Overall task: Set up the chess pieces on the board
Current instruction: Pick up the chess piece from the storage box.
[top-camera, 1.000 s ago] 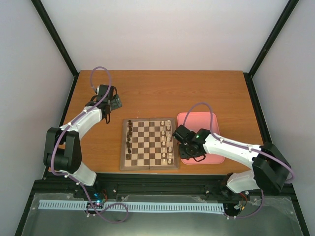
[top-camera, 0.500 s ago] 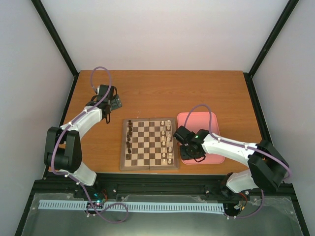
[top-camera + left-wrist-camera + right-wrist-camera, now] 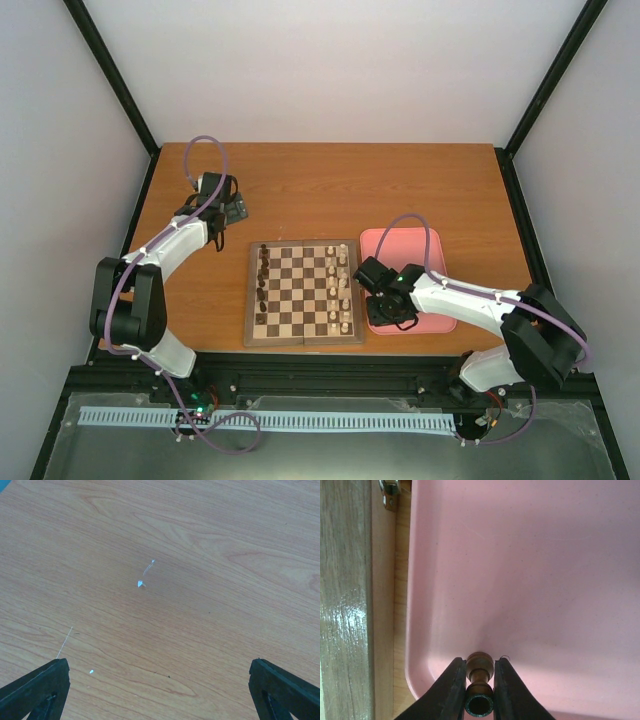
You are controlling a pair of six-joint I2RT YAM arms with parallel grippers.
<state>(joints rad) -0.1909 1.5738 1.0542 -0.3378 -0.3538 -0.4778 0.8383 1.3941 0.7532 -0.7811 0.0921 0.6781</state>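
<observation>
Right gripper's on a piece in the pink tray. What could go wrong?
1. The small brown wooden chess piece lies sideways, pinched by the right gripper at its narrow neck: may pivot or slip on lifting.
2. Cream-white pieces fill the gripper-side columns of the checkered wooden chessboard: crossing might topple them.

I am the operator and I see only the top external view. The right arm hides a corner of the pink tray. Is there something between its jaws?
Observer: Yes. In the right wrist view, the right jaws press on both sides of a brown chess piece.
Operator: Does the piece stand upright?
Observer: No. It seems to lie on its side, base toward the camera, near a rounded corner of the pink tray.
Operator: And the left jaws?
Observer: They are open, with only bare table between them.
</observation>
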